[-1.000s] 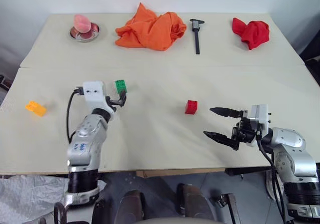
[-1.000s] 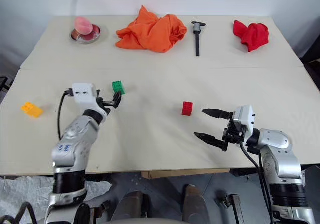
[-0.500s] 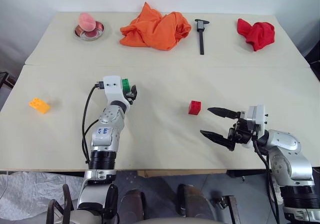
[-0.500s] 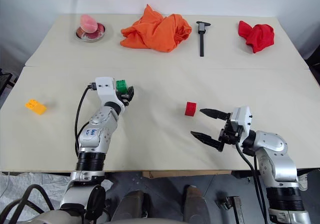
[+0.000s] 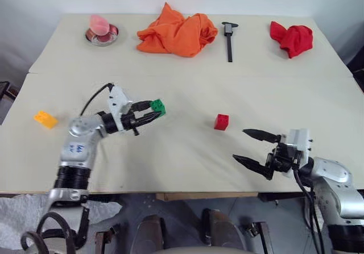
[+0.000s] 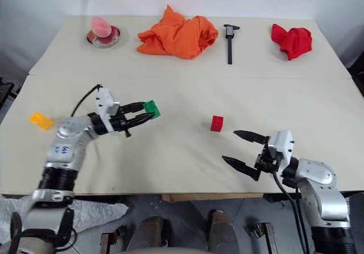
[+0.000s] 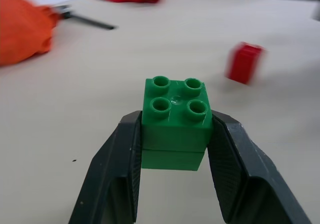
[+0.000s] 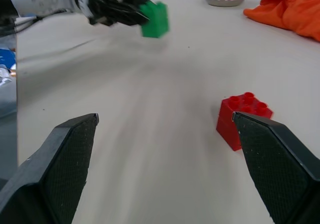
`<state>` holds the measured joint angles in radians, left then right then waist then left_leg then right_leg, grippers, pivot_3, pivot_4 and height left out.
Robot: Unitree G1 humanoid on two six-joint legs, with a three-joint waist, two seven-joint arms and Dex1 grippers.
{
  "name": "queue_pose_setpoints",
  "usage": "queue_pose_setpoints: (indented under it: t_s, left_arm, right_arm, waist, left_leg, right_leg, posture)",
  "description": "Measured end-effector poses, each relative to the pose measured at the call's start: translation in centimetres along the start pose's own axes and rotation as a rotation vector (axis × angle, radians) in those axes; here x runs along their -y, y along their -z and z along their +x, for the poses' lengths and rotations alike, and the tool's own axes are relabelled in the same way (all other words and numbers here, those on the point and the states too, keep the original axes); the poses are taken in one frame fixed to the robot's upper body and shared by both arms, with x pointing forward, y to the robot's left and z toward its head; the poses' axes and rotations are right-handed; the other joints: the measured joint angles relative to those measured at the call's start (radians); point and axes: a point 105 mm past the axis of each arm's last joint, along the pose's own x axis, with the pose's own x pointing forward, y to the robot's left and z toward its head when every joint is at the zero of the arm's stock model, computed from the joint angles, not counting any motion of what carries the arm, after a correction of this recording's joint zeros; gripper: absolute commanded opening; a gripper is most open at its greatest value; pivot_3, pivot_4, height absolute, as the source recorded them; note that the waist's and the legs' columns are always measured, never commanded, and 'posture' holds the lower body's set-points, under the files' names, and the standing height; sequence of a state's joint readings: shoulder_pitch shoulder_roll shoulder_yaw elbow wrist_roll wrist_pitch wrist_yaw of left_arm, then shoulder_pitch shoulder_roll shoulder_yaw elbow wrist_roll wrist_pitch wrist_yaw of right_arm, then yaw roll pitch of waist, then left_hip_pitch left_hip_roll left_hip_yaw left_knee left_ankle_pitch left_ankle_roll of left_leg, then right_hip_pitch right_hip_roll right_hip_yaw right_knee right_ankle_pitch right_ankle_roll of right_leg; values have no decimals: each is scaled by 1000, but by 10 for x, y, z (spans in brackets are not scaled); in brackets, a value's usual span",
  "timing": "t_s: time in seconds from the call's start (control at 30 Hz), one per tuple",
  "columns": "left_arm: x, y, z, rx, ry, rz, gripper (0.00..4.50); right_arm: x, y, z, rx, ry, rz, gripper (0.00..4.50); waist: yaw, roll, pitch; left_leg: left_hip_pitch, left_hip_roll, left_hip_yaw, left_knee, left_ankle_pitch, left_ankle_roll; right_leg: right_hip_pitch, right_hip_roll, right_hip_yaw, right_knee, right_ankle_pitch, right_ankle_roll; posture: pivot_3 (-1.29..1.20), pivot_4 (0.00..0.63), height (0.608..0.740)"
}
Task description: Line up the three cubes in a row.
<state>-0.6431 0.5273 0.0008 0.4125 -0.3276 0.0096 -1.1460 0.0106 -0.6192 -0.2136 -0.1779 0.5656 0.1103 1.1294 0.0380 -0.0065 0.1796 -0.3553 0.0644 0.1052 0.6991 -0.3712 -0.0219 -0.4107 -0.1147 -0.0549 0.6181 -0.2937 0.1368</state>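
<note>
The left gripper (image 5: 149,115) pinched the green cube (image 5: 158,107) just above the table, pointing toward the red cube (image 5: 221,121) to its right, which lay nearer the spread right gripper (image 5: 254,148); the yellow cube (image 5: 45,119) sat far left.

The left pincer (image 7: 172,134) has closed on the green cube (image 5: 158,107) and lifted it off the table (image 5: 182,83). It has swung rightward toward the red cube (image 5: 222,121).
</note>
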Motion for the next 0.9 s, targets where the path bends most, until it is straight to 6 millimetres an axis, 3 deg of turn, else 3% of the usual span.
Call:
queue_pose_setpoints:
  t_s: [0.17, 0.33, 0.5, 0.8, 0.9]
  left_arm:
    - [6, 3, 39, -28, 250, 71, 1506]
    - [16, 26, 61, -98, 344, 56, 1506]
    - [15, 25, 83, -124, 339, 71, 1506]
    - [14, 28, 90, -122, 313, 45, 1506]
    - [13, 29, 89, -124, 306, 10, 2469]
  right_arm:
    - [-5, -2, -5, 0, 12, -6, 4500]
    - [-8, -4, -6, 1, 20, -11, 4500]
    - [-14, -2, -9, -11, 30, -2, 4500]
    - [-18, 0, -11, -20, 52, 6, 4500]
    - [-19, 2, -12, -24, 54, 12, 4500]
  waist:
    - [10, 0, 0]
    - [-9, -1, 0]
    - [-10, -1, 1]
    - [-9, -1, 0]
    - [-10, -1, 1]
  left_leg:
    - [-1, 0, 2, -1, -1, 1]
    - [-5, 0, 2, -2, -1, 2]
    - [-7, 0, 0, -1, -1, 2]
    - [-6, 0, 0, 1, -1, 3]
    - [-6, 0, 0, 1, -1, 3]
  right_leg:
    - [1, 0, -1, -6, 3, 5]
    - [-2, 0, -4, -8, 3, 5]
    - [-1, 0, -5, -10, 4, 7]
    - [-1, -1, -5, -9, 4, 7]
    - [-1, -1, -5, -8, 4, 7]
  posture:
    - [0, 150, 740]
    - [0, 150, 740]
    - [0, 150, 740]
    - [0, 150, 740]
    - [0, 150, 740]
